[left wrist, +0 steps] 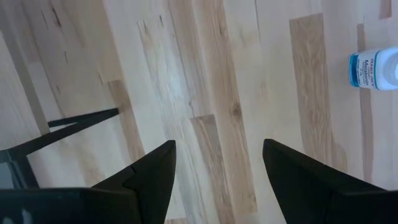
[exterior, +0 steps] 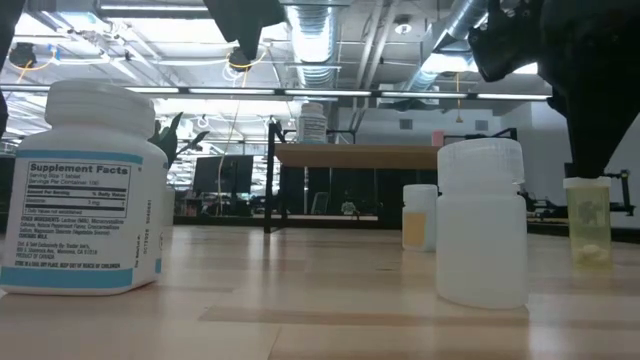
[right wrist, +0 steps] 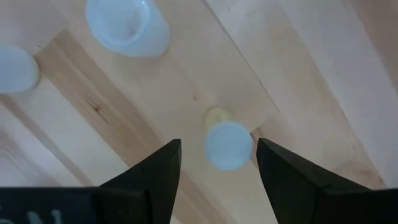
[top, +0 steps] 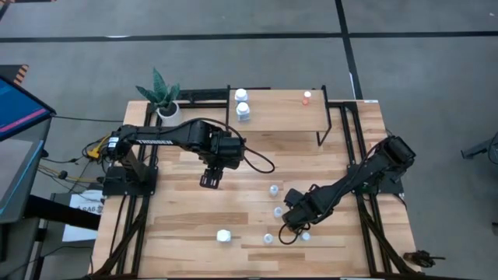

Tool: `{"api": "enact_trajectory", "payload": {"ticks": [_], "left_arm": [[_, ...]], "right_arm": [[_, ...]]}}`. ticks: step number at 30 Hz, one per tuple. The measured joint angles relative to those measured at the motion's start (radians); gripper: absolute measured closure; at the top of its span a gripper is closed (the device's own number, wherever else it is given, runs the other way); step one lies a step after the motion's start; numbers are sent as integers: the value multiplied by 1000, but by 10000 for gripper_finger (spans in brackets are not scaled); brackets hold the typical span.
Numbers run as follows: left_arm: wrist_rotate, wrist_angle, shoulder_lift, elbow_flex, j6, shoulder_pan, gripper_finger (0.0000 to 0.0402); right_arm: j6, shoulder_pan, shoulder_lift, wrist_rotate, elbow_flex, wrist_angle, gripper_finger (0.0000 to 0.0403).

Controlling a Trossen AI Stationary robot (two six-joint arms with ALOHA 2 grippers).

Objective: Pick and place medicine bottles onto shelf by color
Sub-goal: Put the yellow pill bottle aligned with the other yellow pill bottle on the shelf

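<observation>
The shelf (top: pixel 272 109) stands at the far edge and carries two white bottles (top: pixel 242 103) and a red-capped one (top: pixel 306 97). My right gripper (right wrist: pixel 217 155) is open, low over the table's near right part (top: pixel 292 231). Its fingers stand on either side of a small upright bottle (right wrist: pixel 228 144) with a pale cap and yellowish body, which also shows in the low view (exterior: pixel 588 218). Whether they touch it I cannot tell. My left gripper (top: pixel 210 180) is open and empty above bare planks (left wrist: pixel 217 155) at the table's middle.
Pale translucent bottles stand upright near my right gripper (top: pixel 274 190) (top: pixel 278 211) (top: pixel 268 239); two show in the right wrist view (right wrist: pixel 127 25) (right wrist: pixel 12 68). A larger white bottle (top: pixel 223 236) stands near the front edge. A potted plant (top: pixel 163 97) stands at the far left.
</observation>
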Motion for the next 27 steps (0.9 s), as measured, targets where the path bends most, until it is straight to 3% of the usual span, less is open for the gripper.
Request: {"api": "enact_trajectory", "payload": {"ticks": [14, 27], "left_arm": [[0, 0, 0, 0, -19, 0, 173], [0, 0, 0, 0, -18, 0, 173]], "right_arm": [[10, 0, 0, -4, 0, 11, 168], [-110, -35, 0, -24, 0, -7, 168]]}}
